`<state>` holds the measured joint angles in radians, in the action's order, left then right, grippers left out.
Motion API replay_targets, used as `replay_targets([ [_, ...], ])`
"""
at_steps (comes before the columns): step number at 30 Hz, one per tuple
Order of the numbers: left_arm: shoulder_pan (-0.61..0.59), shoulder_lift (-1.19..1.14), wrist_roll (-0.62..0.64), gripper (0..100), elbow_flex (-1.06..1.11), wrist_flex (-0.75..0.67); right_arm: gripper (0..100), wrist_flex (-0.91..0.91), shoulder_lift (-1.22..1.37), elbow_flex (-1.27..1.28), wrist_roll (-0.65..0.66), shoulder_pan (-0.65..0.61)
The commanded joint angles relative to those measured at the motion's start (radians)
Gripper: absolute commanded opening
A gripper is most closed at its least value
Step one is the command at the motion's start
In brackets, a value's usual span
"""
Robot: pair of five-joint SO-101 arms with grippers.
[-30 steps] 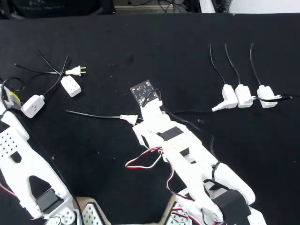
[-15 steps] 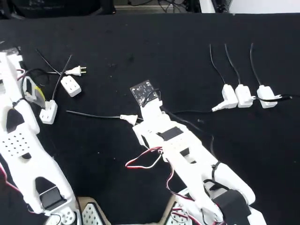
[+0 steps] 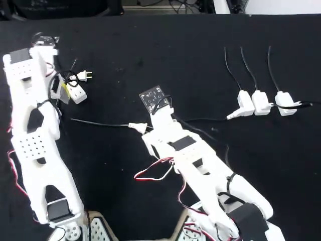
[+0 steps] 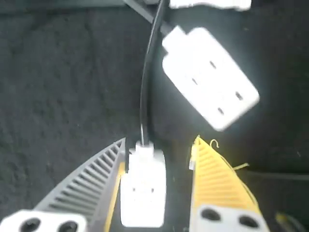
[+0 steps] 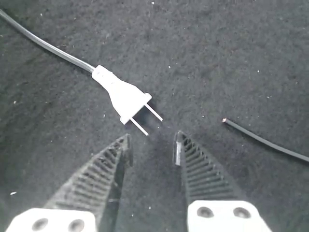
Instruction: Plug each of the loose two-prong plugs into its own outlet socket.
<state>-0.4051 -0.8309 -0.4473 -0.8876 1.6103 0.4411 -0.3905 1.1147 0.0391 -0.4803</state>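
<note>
**Centre plug lying loose; left gripper open around a socket**

I am seeing one loose two-prong plug lying flat near the middle of the black table. Its cord is trailing away to the left and its prongs are pointing right. In the right wrist view this plug is lying just beyond the right gripper. That gripper is standing with its jaws spread and holding nothing. The prongs are aiming at the gap between the fingertips without touching either one.

I am seeing a second plug lying at the far left of the table, prongs pointing right. A white multi-slot socket is sitting just near of it.

The left gripper is hanging over that same far-left spot and standing open around a small corded socket. The socket is sitting against the grey finger, and its black cord is running out past the fingertips. The multi-slot socket is lying just beyond the yellow finger, slots facing up, apart from the one between the fingers.

I am noting a row of three white sockets lying side by side at the right of the table, well apart from both grippers. Their cords are running toward the far edge.
</note>
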Motion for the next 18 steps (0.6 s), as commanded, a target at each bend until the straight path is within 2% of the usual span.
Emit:
replay_targets([
  [1,-0.021,-0.014,-0.017,23,-0.053,-0.083,13.4,-0.015,-0.039,0.002,-0.005,-0.008],
  [5,-0.050,-0.021,-0.023,23,-0.053,-0.086,13.4,-0.015,-0.039,0.002,-0.005,-0.008],
  [12,-0.053,-0.066,-0.184,23,-0.045,0.032,13.4,-0.015,-0.039,0.002,-0.005,-0.008],
  [18,-0.061,-0.120,-0.193,22,-0.077,0.048,13.4,-0.015,-0.039,0.002,-0.005,-0.008],
])
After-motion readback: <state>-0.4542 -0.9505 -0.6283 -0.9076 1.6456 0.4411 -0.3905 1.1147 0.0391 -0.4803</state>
